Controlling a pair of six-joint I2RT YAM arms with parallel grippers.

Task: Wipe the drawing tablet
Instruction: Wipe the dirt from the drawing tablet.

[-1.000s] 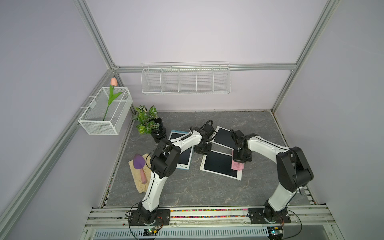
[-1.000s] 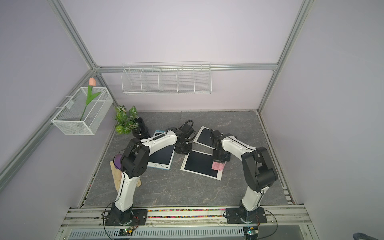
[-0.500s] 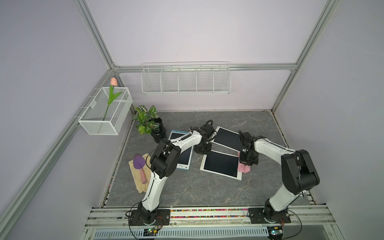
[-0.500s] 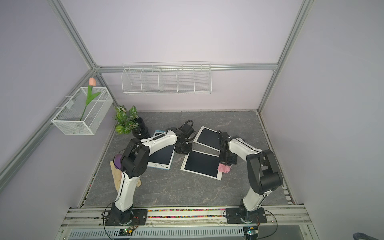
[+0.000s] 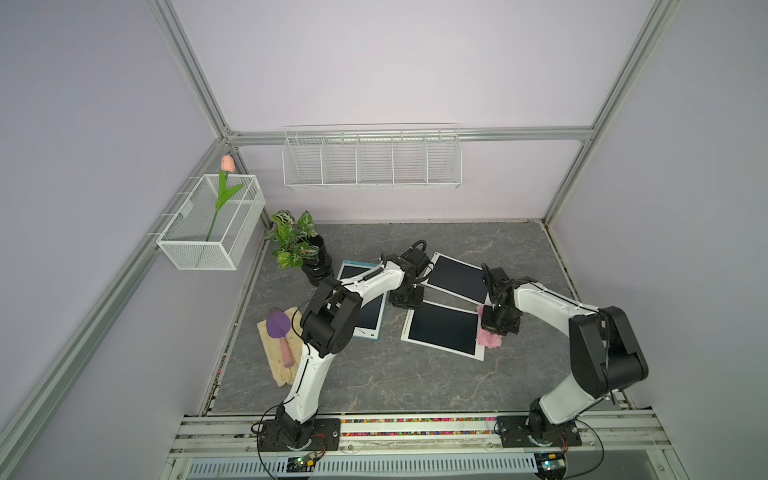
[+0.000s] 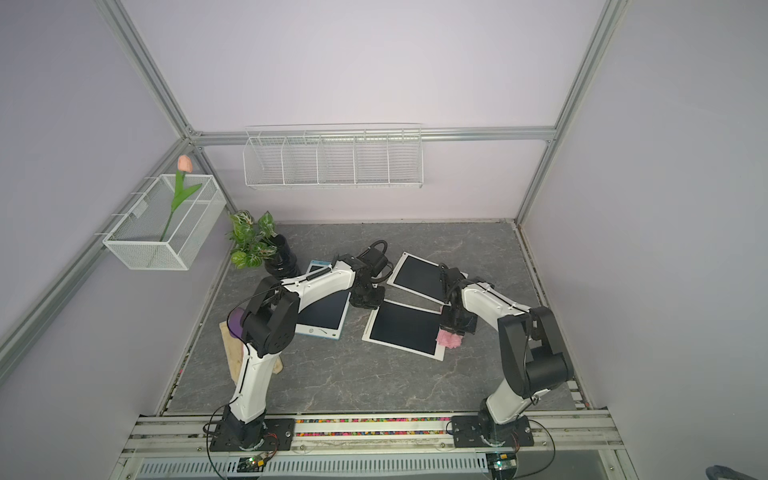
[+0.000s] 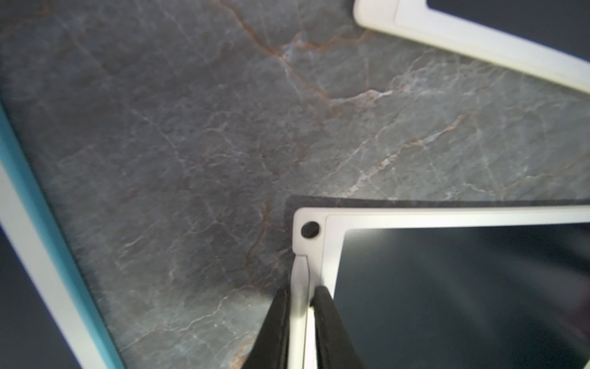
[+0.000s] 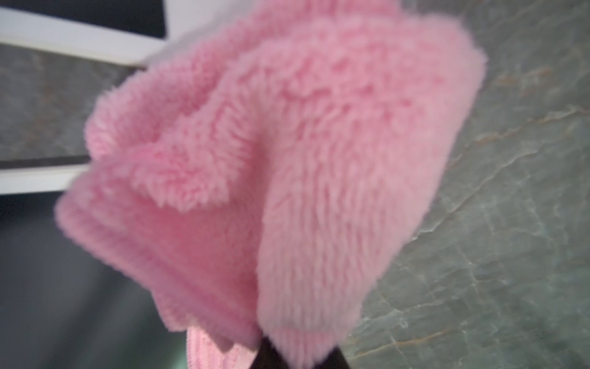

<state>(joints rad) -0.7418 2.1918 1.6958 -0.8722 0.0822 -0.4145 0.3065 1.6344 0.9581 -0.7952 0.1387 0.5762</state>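
Cloth [image 5: 490, 340]: slid to the tablet [image 5: 442, 332] edge; we judge one stroke finished.
Right hand [image 5: 498, 327]: clamped on cloth.
Left hand [image 7: 301, 291]: clamped on tablet rim.

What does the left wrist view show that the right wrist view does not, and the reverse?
Only the left wrist view: the left gripper shut on the white frame of the near tablet, close to its corner, and a blue-edged tablet. Only the right wrist view: the pink cloth held in the shut right gripper. Both: the grey marbled table and that near tablet's dark screen and white frame.
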